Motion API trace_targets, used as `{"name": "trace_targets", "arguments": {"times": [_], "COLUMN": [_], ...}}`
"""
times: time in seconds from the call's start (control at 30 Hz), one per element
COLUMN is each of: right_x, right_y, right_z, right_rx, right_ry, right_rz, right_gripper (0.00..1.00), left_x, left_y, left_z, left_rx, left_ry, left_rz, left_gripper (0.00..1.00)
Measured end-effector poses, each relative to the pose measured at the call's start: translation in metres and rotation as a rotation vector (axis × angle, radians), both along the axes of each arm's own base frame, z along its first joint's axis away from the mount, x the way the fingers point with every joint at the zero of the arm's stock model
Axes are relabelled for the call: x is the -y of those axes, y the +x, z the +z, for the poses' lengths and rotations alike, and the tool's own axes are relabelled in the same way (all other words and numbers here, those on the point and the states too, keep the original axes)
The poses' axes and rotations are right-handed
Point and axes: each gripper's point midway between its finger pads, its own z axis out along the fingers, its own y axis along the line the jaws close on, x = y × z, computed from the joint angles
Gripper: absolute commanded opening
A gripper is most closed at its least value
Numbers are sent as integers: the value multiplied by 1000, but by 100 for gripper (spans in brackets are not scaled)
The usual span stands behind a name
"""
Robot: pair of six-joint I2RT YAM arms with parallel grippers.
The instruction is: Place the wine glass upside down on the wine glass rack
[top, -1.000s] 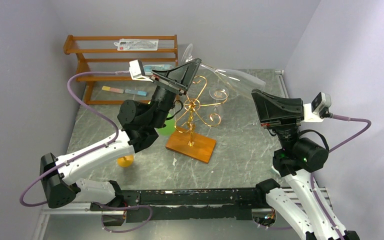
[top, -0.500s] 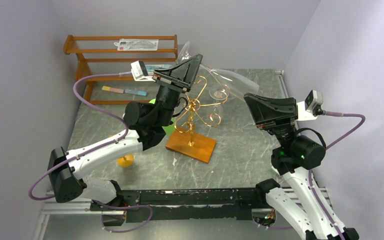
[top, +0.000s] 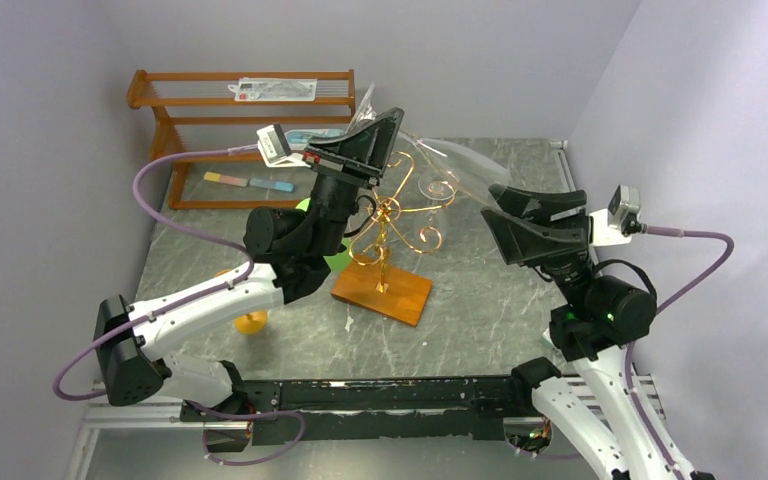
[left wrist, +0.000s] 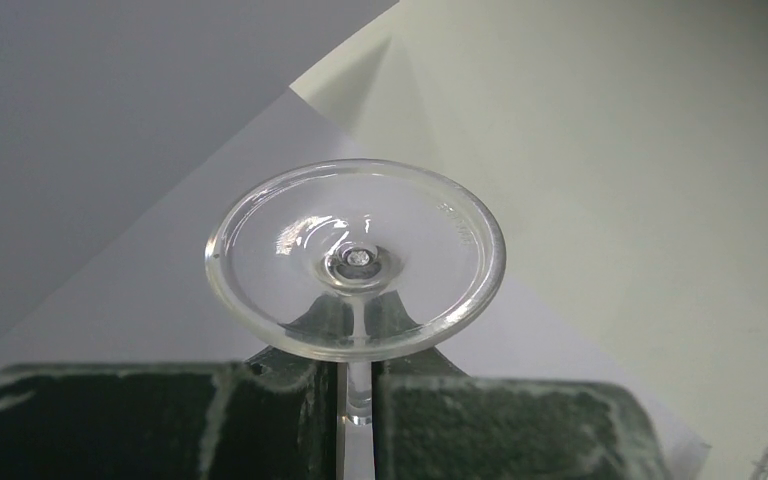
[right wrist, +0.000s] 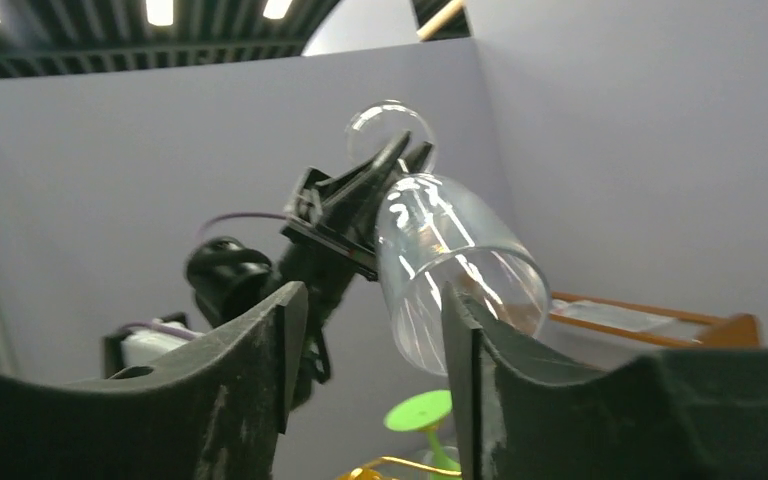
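Note:
The clear wine glass (top: 455, 160) lies tilted in the air above the gold wire wine glass rack (top: 395, 215), foot toward the back wall. My left gripper (top: 385, 135) is shut on its stem (left wrist: 358, 395), just below the round foot (left wrist: 355, 258). My right gripper (top: 505, 205) stands open by the bowl's rim, fingers apart. In the right wrist view the bowl (right wrist: 450, 265) shows just past my right gripper (right wrist: 370, 340), partly behind one finger (right wrist: 470, 340), with the left gripper (right wrist: 360, 195) beyond it.
The rack stands on an orange-brown wooden base (top: 382, 292) at mid-table. A wooden slatted shelf (top: 240, 120) with small packets is at the back left. A green glass (top: 332, 250) sits behind the left arm, and an orange glass stands beside it.
The left gripper has shut on the glass stem. The right gripper has opened off the bowl's rim, and the glass has shifted slightly left.

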Motion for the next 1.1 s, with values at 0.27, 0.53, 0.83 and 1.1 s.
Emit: {"name": "trace_targets", "arguments": {"times": [0.27,0.53,0.83,1.1], "right_x": [18,35,4,-35], "right_y": [-2,-18,-15,-5], "right_z": [-18,-5,-6,-57], "right_rx": [-81,-49,17,-81], "right_ry": [-56,-193,-420,-500], "right_rz": [-149,-302,-197,83], "right_gripper": [67,71,70,63], "left_x": [-1,13,58,87], "left_y": [-12,-46,-82,-93], "left_z": [11,31,-3,-65], "left_rx": [44,200,434,513], "left_ry": [156,408,718,878], "left_rz": [23,-50,-233,-383], "left_gripper": [5,5,5,5]}}
